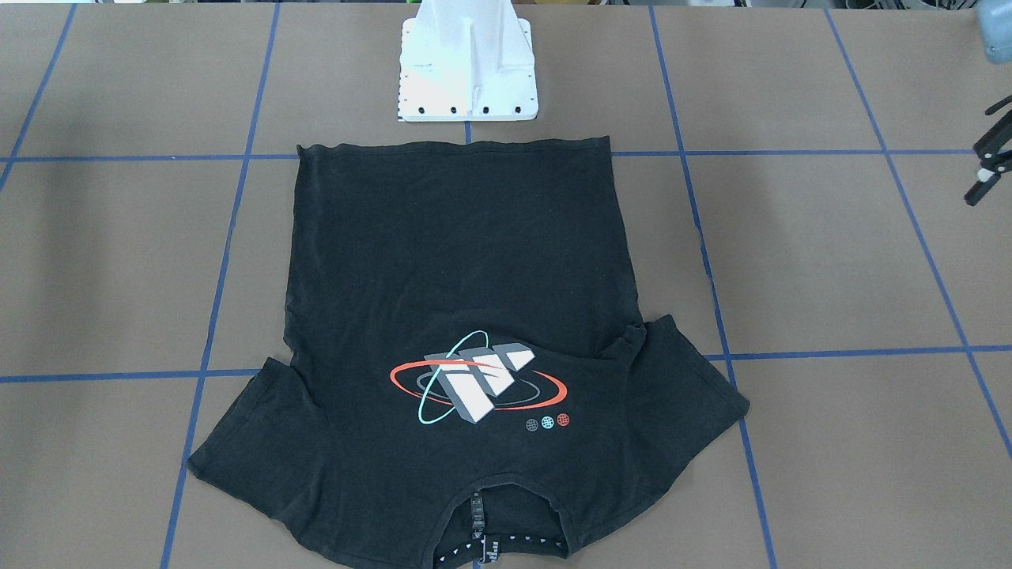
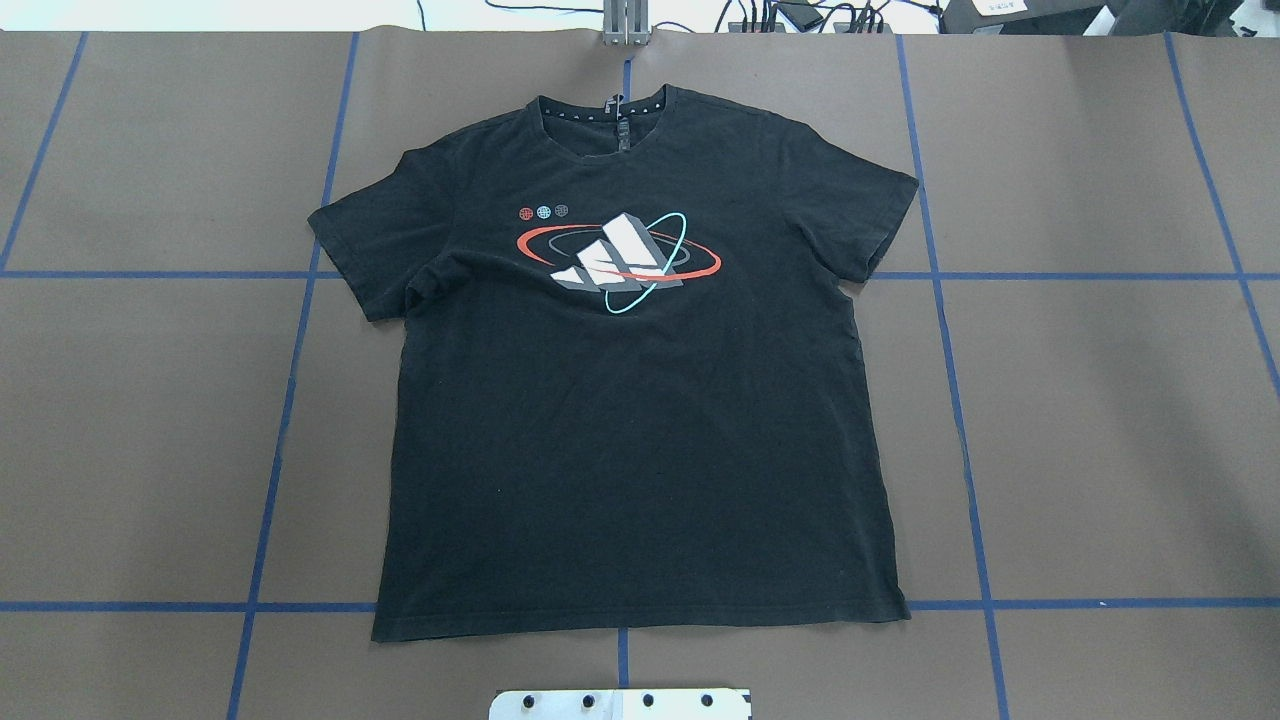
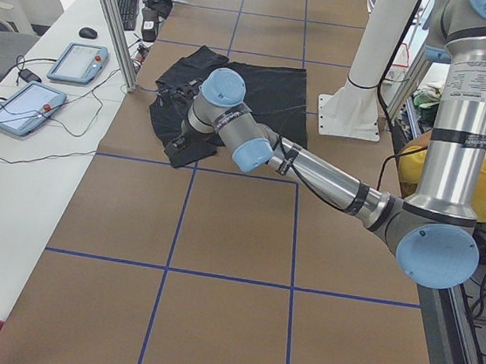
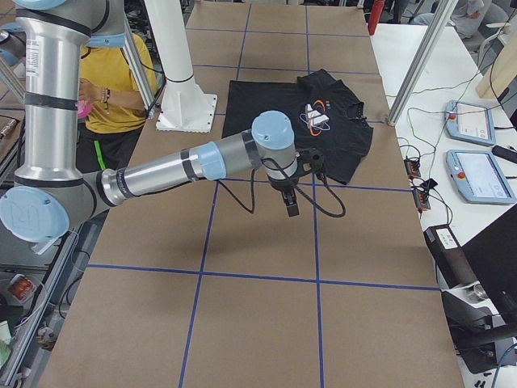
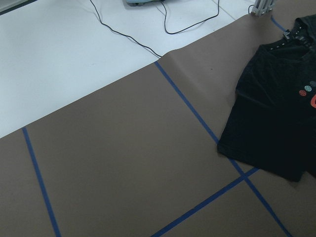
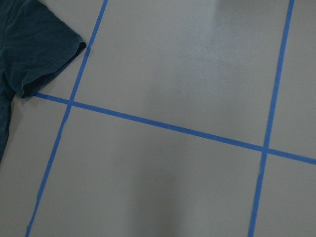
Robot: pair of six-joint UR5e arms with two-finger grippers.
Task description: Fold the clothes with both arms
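The black T-shirt lies flat in the middle of the table, with the orbit graphic facing up and the collar at the far side from the robot. It also shows in the front-facing view. My left gripper hangs above bare table beyond the shirt's left sleeve; it is cut off by the frame edge, so I cannot tell its state. My right gripper hovers above the table off the right sleeve; I cannot tell if it is open. Neither touches the shirt.
The white base pedestal stands just behind the shirt's hem. Blue tape lines grid the brown table. Teach pendants and cables lie on the white bench past the far edge. A metal post stands there. A person in yellow sits behind the robot.
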